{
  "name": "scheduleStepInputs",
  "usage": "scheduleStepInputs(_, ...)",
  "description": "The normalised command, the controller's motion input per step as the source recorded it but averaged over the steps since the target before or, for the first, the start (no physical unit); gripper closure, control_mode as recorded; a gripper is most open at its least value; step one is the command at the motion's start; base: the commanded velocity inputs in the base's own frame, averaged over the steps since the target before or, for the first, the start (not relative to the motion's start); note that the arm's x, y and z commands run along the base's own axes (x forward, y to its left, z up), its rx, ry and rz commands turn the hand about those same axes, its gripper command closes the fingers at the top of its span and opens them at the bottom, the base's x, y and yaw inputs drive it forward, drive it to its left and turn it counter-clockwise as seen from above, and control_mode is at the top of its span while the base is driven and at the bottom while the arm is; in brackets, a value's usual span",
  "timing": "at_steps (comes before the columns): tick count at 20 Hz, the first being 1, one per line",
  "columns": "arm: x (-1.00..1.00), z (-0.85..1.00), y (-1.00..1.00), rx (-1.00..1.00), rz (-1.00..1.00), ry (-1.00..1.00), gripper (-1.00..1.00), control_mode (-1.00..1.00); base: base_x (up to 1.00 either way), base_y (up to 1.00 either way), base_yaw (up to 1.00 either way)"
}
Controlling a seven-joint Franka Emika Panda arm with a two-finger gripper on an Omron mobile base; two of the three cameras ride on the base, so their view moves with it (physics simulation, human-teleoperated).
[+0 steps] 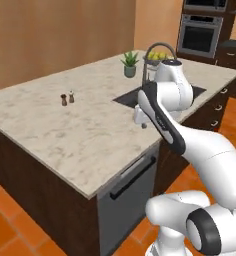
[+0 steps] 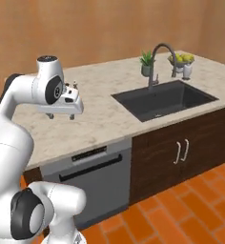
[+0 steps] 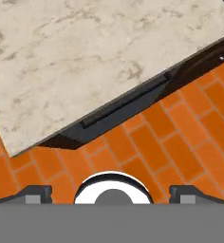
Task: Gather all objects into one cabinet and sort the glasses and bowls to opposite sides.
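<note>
Gripper: the gripper (image 2: 61, 116) is hanging over the floor just in front of the counter's near edge, fingers spread wide and grasping nothing; in the hand view its two dark fingertips (image 3: 35, 193) are standing far apart at the bottom, pointing down at the counter edge and the floor.

Task things: no mug, red cup or wall cabinet is appearing in these views, so where they are cannot be told from here.

Step in hand: judging by the empty hand and the absent objects, the robot is probably getting into position or searching, not yet reaching for anything.

Doing it well: keeping the hand lifted above the counter while the base is turning or driving seems wise, so the fingers are not scraping the stone; the jaws are best left wide until a mug or the bowl is lined up between them.

Counter: a pale marbled counter (image 1: 65, 125) is stretching left and far, on an island of dark brown cabinets (image 2: 181, 152).

On the counter: two small shakers (image 1: 67, 97) are standing side by side toward the far left; a dark sink (image 2: 164, 98) with a curved grey tap (image 2: 159, 59) is sitting to the right, a potted plant (image 2: 147, 63) just behind it and a bowl of yellow-green fruit (image 2: 182, 60) further right.

Below: a grey dishwasher (image 2: 93, 178) with a dark bar handle is sitting under the near edge.

Room: an orange tiled floor (image 3: 180, 137), warm wooden walls, and a built-in oven (image 1: 199, 35) at the far right.
</note>
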Motion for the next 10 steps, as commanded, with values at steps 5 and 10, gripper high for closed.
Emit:
scheduleStepInputs(5, 0.0, 0.0, 0.0, 0.0, 0.0, 0.0, -1.0, 1.0, 0.16, -0.45, -0.76)
scheduleStepInputs(10, 0.0, 0.0, 0.0, 0.0, 0.0, 0.0, -1.0, 1.0, 0.42, -0.27, -0.78)
